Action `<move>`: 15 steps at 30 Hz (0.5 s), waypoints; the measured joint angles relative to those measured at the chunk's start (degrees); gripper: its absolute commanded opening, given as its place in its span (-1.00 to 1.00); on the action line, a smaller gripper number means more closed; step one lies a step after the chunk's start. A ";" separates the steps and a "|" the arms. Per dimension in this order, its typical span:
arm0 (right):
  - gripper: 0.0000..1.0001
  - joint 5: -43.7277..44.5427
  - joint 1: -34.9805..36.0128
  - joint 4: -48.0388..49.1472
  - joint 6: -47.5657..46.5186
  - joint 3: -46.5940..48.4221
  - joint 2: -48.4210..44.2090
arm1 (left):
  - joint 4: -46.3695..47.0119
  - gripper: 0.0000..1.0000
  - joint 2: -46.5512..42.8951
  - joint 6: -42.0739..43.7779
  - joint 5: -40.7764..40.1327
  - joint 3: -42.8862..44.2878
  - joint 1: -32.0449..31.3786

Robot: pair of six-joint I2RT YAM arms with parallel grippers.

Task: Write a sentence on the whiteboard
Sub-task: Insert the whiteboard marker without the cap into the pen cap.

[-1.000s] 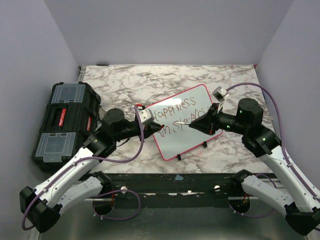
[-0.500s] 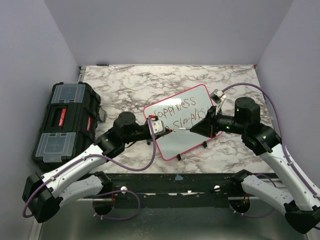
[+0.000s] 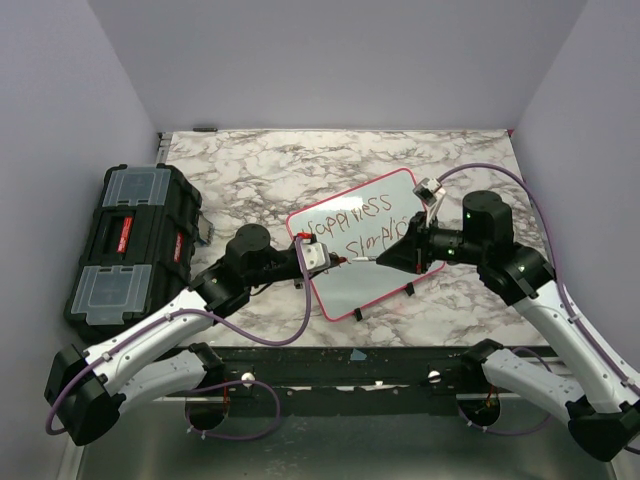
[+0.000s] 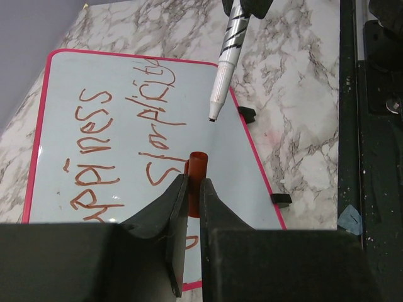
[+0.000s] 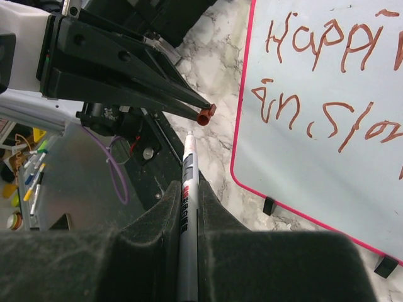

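The whiteboard (image 3: pixel 375 282) lies tilted on the marble table, white with a pink-red frame. The sentence (image 3: pixel 352 222) sits in two red-brown lines on its upper half and also shows in the left wrist view (image 4: pixel 119 145) and the right wrist view (image 5: pixel 321 82). My left gripper (image 3: pixel 326 258) is shut on a small red marker cap (image 4: pixel 198 171) over the board's left part. My right gripper (image 3: pixel 402 251) is shut on a grey-white marker (image 5: pixel 187 189). The marker's tip (image 4: pixel 213 117) points at the cap from a short gap away, above the board.
A black toolbox (image 3: pixel 130 240) with clear lid compartments stands at the table's left edge. The board's two black feet (image 3: pixel 358 314) stick out on its near side. A black rail (image 3: pixel 400 360) runs along the table's near edge, with purple cables by the arms.
My left gripper has moved right with the cap, onto the board's left part. My right gripper has stayed nearly in place with the marker, so tip and cap are closer together.
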 measured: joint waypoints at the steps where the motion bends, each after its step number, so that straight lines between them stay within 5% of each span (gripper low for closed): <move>1: -0.99 -0.04 0.00 0.17 0.15 0.00 0.13 | 0.00 -1.00 0.00 -0.02 0.09 0.00 0.00; 15: -0.99 -1.07 0.00 2.34 1.62 -0.28 1.64 | 0.00 -1.00 0.02 -0.13 1.55 0.00 0.00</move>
